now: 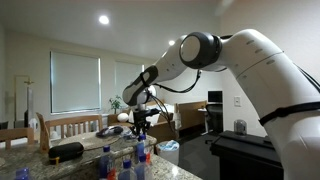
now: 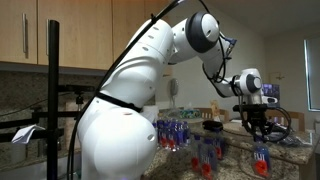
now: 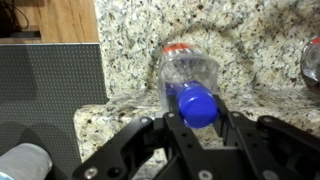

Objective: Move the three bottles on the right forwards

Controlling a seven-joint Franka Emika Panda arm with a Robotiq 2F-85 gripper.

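Cap grasp: my gripper point(image 3: 197, 120) is pinched narrow on the blue cap point(image 3: 197, 103) of one bottle point(image 3: 188, 72), upright on the granite counter point(image 3: 130, 50), right of the bottle cluster point(image 2: 172, 132), held from above, I judge, to keep it vertical when carried forwards.

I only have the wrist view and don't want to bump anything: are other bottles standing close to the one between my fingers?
Observer: Yes. In an exterior view, more bottles stand beside your bottle, with a gap between them.
Operator: Are those all of them?
Observer: No, a larger cluster stands further back, nearer the robot's base.
Operator: Anything besides bottles?
Observer: A flat black oval object lies well away from the fingers.
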